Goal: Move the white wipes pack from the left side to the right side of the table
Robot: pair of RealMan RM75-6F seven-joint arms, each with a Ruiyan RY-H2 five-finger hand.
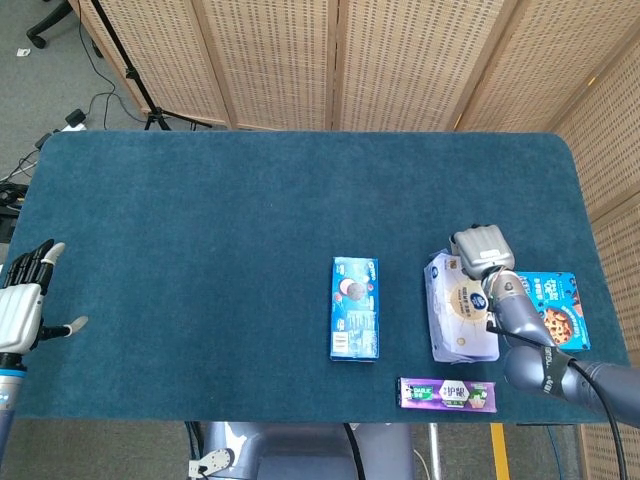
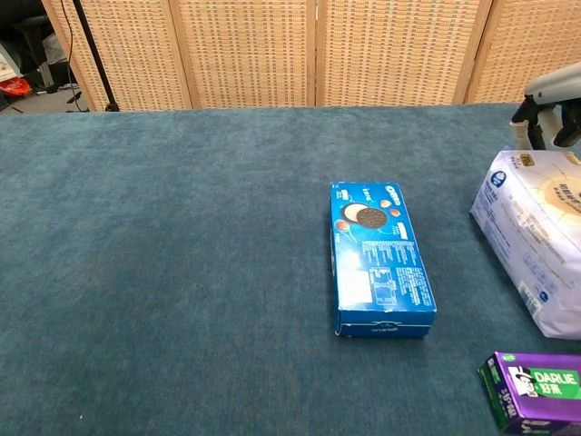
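Note:
The white wipes pack [image 1: 460, 322] lies on the right part of the blue table [image 1: 200, 230], between a blue biscuit box and a blue snack box. My right hand [image 1: 478, 246] grips the pack's far end, fingers curled over its edge. In the chest view the white wipes pack [image 2: 540, 236] runs off the right edge, with my right hand [image 2: 547, 113] at its far end, partly cut off. My left hand [image 1: 22, 303] hangs off the table's left edge with fingers spread, holding nothing.
A blue Oreo box [image 1: 354, 307] lies mid-table, left of the pack. A purple Darlie toothpaste box [image 1: 447, 393] sits at the front edge. A blue snack box [image 1: 556, 308] lies right of the pack. Wicker screens [image 1: 340, 60] stand behind the table.

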